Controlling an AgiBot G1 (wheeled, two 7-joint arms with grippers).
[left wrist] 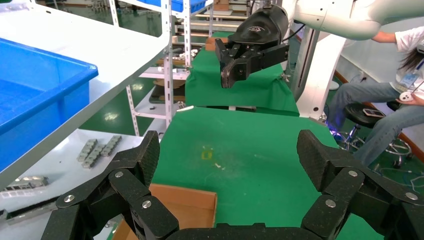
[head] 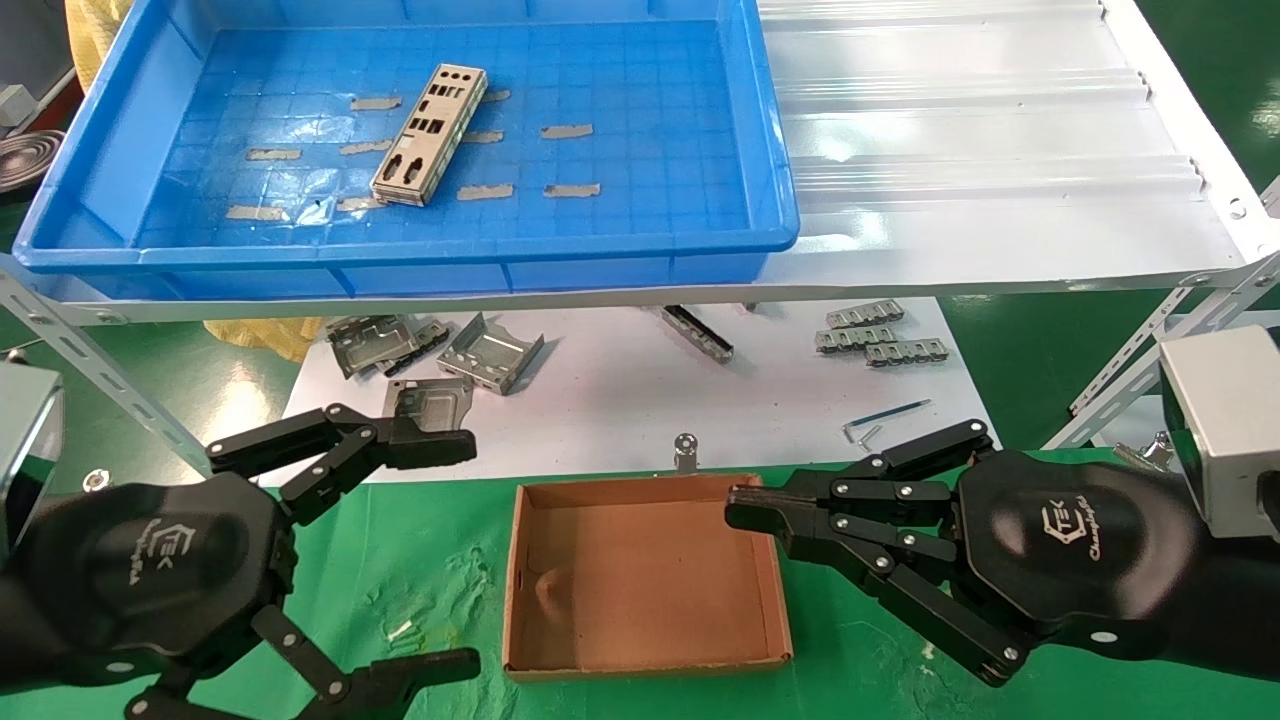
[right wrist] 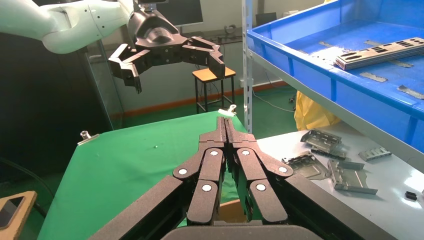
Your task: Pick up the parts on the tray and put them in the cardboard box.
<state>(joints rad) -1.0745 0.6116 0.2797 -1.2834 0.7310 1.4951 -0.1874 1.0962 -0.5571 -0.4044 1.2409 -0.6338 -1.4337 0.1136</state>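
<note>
The thin silver punched metal plates (head: 429, 134) lie stacked in the large blue plastic tray (head: 90, 165). The small brown cardboard box (head: 642, 575) holds nothing. Left tool (head: 440, 548) spread apart; right tool (head: 745, 508) pressed together.

The parts (head: 430, 135) are thin silvery metal with a dull sheen, lying on the glossy blue plastic tray (head: 780, 170) with its grid-textured floor. The cardboard box (head: 775, 590) is matt brown corrugated board. Green cloth (head: 440, 560) looks soft and slightly wrinkled.
</note>
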